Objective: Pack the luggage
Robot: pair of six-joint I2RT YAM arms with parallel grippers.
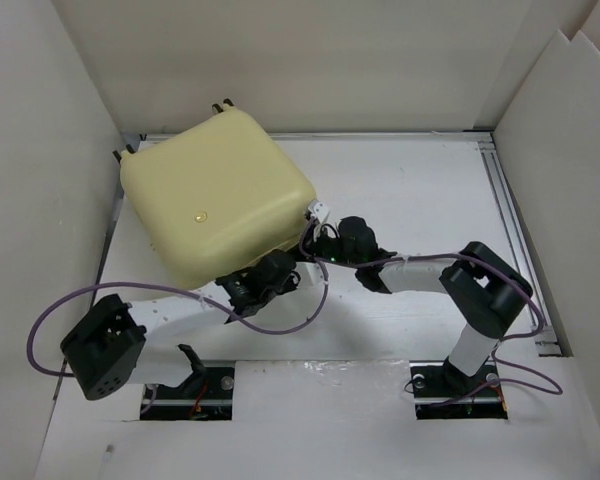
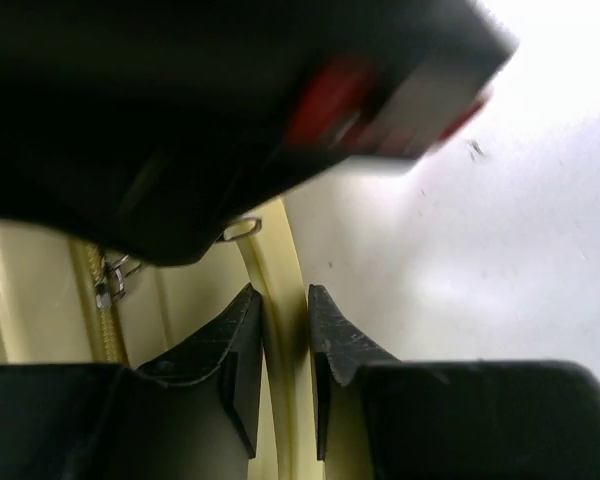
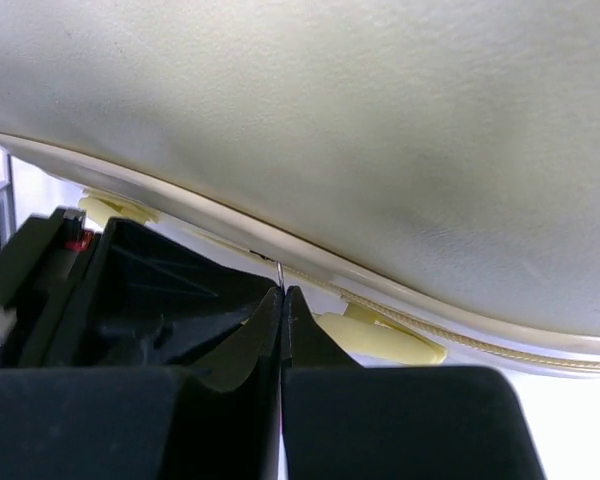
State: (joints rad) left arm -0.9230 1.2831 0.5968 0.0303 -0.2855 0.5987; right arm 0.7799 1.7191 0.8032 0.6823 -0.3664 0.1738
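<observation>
Both arms meet the near edge of the closed luggage [image 1: 215, 195], which sits at the upper left of the white table [image 1: 420, 190].

Nearest, at the bottom of the top view, a purple cable [image 1: 130, 287] loops round the arm bases. The left gripper [image 2: 282, 300] is pinched on the luggage's pale yellow carry handle, one black finger on each side, with the zip [image 2: 106, 325] just left of it. The right gripper [image 3: 282, 300] has its fingers pressed together under the shell's lower right corner; a thin bright sliver shows at their tips, too small to identify. The shell is smooth, matte and round-cornered, with its small wheels [image 1: 222, 105] on the far side. A white wall [image 1: 40, 150] crowds its left edge. To the right, bare tabletop runs to a metal rail [image 1: 510, 230].
</observation>
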